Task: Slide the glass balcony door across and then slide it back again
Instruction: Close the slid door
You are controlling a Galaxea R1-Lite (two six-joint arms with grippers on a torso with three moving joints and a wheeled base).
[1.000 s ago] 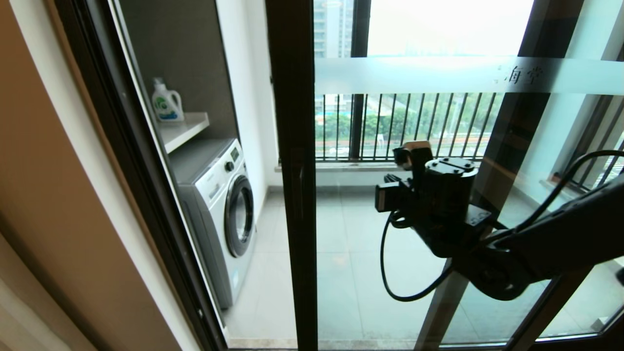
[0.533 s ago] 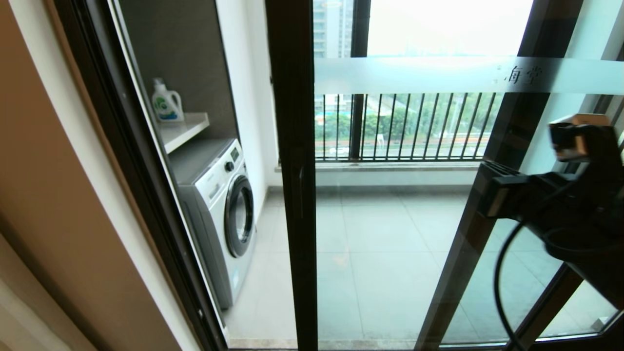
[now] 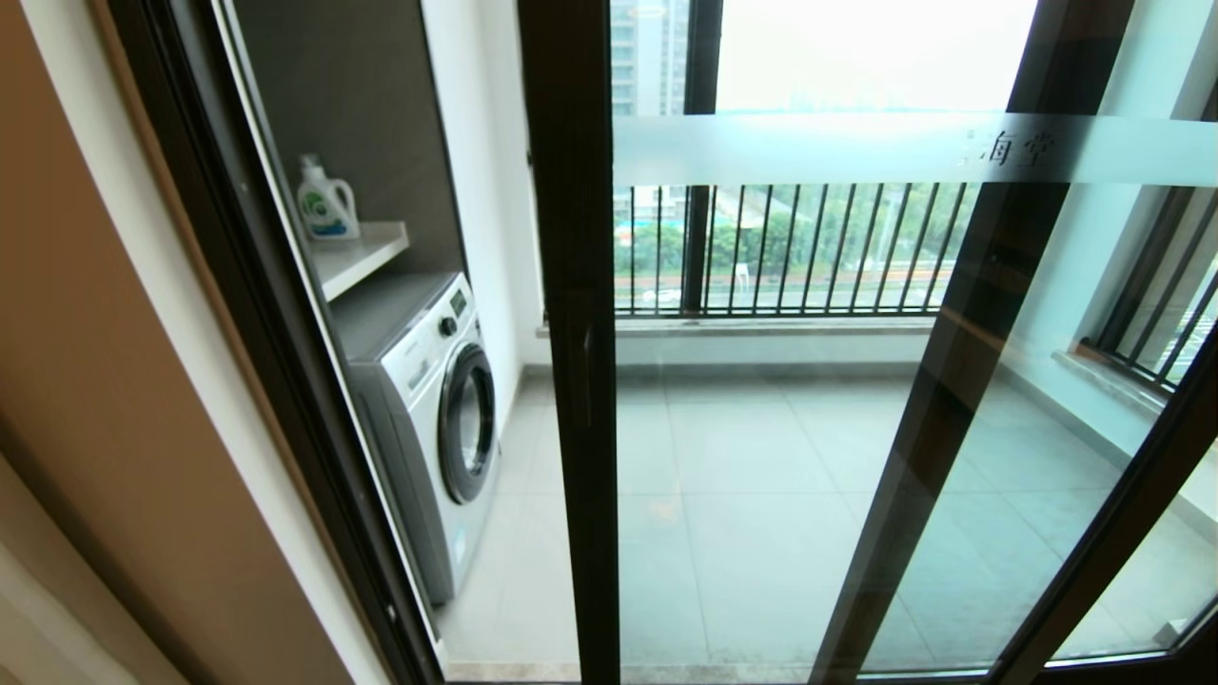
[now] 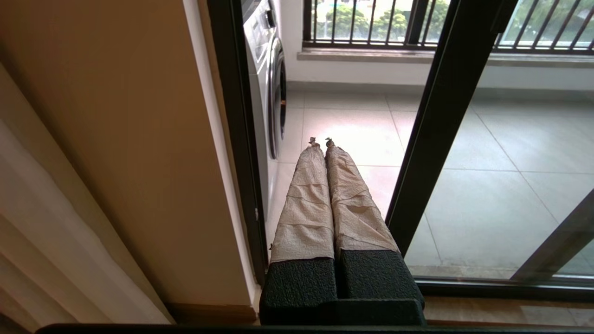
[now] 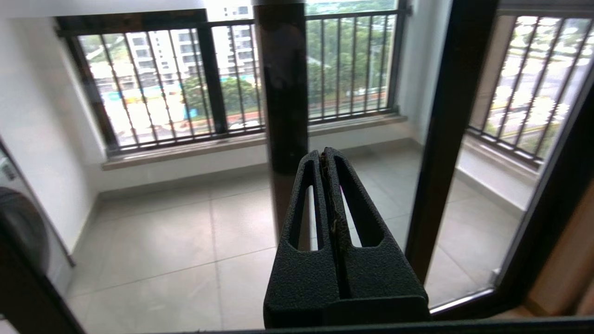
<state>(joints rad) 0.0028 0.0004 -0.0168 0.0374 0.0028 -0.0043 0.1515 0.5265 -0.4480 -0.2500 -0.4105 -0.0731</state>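
Now neither arm shows in the head view, so each gripper is seen only from its own wrist camera. The right gripper (image 5: 324, 155) has its two black fingers pressed together with nothing between them, and it points at the dark upright frame of the glass balcony door (image 3: 571, 314), which stands just ahead of the fingertips, apart from them. Beyond the glass lie the tiled balcony floor (image 5: 185, 241) and the window with black railing bars (image 5: 176, 79). The left gripper (image 4: 319, 141) is likewise closed on nothing (its fingers (image 4: 306, 199) are wrapped in pale tape) and points toward the door opening, well above the floor, with a dark frame post (image 4: 436, 125) beside it and the washing machine (image 4: 269, 79) ahead. On the door's frosted band (image 3: 856, 147) two Chinese characters (image 3: 1020, 147) show.
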